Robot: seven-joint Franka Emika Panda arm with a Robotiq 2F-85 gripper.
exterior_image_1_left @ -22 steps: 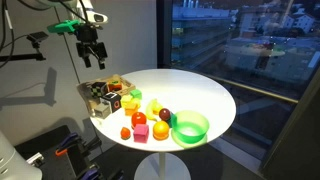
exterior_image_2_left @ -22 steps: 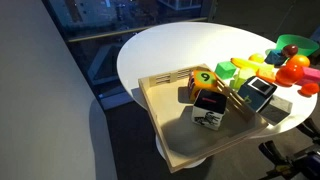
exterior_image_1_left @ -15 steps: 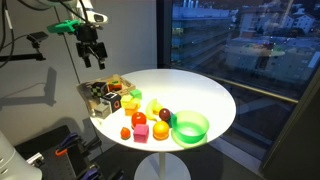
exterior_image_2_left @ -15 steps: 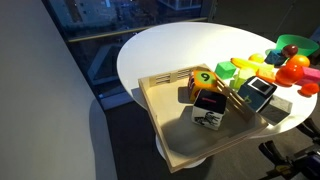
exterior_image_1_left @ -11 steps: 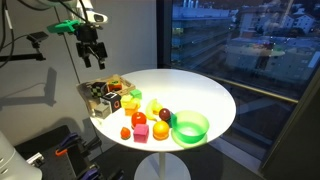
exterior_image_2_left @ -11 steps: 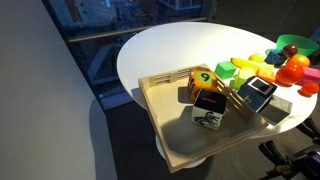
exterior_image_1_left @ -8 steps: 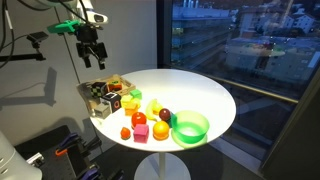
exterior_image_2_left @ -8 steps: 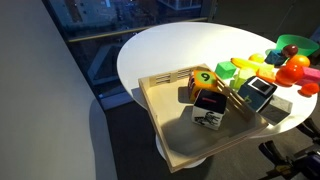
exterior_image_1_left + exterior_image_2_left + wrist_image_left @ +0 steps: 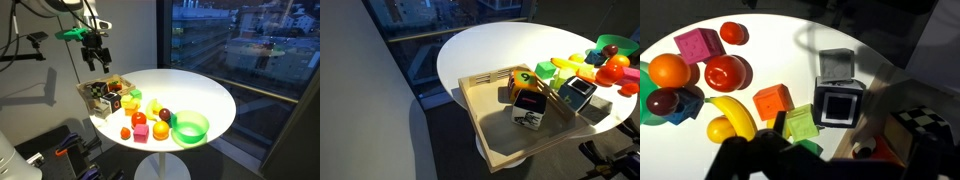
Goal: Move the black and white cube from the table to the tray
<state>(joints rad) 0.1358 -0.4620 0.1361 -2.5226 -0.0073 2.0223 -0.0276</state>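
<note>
The black and white cube [image 9: 529,118] lies inside the tray [image 9: 492,135], at the near edge of a cluster of blocks in the middle right of an exterior view. It sits just beside a black cube [image 9: 530,99], with a yellow cube marked 9 [image 9: 523,79] behind them. The gripper [image 9: 96,62] hangs in the upper left of an exterior view, well above the tray and apart from everything in it. The cube therefore lies straight down from the fingers, slightly toward the frame's lower edge.

The fingers are spread wide: they are tiny from outside but show as two separate dark shapes along the bottom of the wrist view. Nothing shows between them. In the wrist view a checkered patch at the lower right looks like the same cube. A white-framed dark cube [image 9: 837,100] stands at centre.

The green bowl [image 9: 190,127], on the white table [image 9: 215,95], shows no contents from here. By the lie of things, the transfer looks still to be done.
</note>
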